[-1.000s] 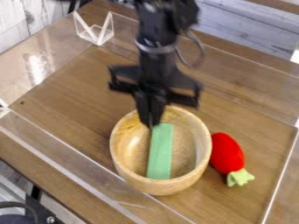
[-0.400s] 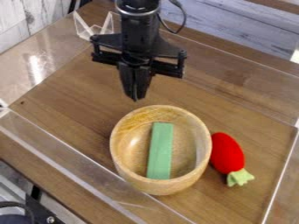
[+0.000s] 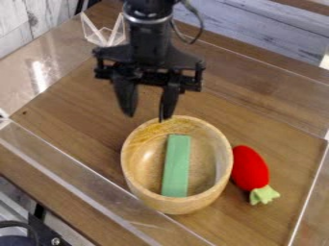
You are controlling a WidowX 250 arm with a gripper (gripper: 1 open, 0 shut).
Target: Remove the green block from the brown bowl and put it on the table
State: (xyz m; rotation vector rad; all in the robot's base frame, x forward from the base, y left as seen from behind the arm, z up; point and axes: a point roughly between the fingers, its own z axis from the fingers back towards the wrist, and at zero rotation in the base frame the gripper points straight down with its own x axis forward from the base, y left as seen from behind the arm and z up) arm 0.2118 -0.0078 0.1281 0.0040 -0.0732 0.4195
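The green block [image 3: 176,164] lies flat inside the brown bowl [image 3: 135,165], running from the far side toward the near rim. The bowl stands on the table [image 3: 71,120] near its front right. My gripper [image 3: 148,104] hangs above the bowl's far-left rim, clear of the block, with its two dark fingers [image 3: 127,100] spread apart and nothing between them. It is open.
A red strawberry toy [image 3: 249,168] with a green stem lies just right of the bowl. Clear acrylic walls [image 3: 77,197] ring the table's edges, and a clear stand [image 3: 100,29] sits at the far left behind the arm.
The gripper rose out of the bowl and moved back and left, then its shut fingers spread open. The green block stayed in the bowl.
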